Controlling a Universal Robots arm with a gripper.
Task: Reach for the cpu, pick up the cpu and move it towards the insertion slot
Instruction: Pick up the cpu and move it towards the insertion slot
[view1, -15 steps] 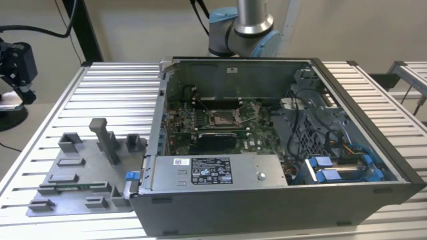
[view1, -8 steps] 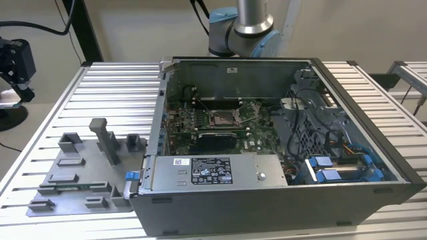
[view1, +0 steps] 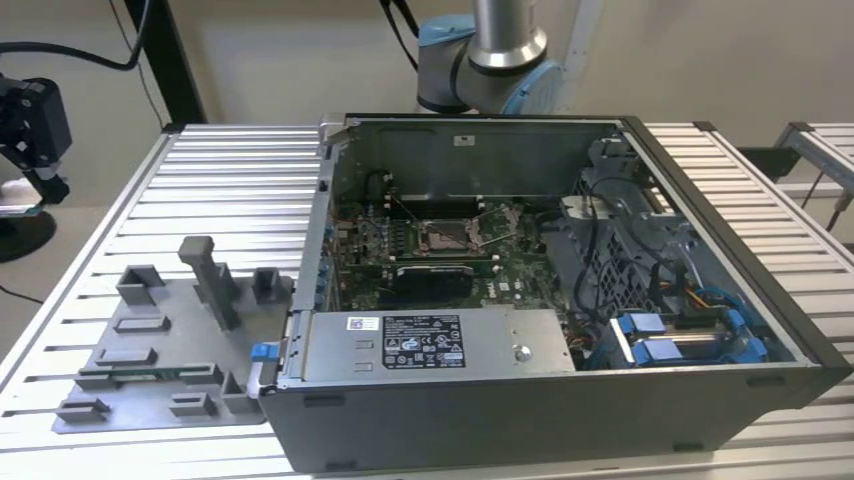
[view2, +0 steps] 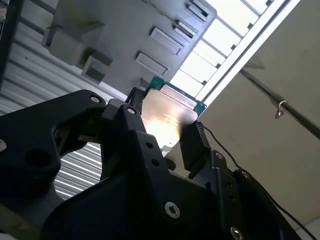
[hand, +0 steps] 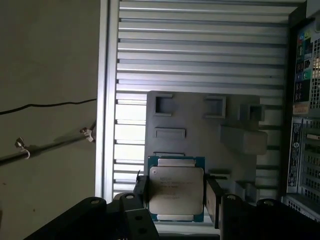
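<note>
Chip sits between the jaws of the gripper, clamped at two opposite edges; beyond the jaws, apart from the chip, fixture plate lies on slatted table; computer case stands beside the plate; socket in motherboard inside the case.

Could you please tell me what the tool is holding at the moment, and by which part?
The tool holds the cpu by two opposite side edges, one finger against each, with its silvery top face left uncovered.

cpu partly hidden behind tool, arm cropped in exterior view
</note>
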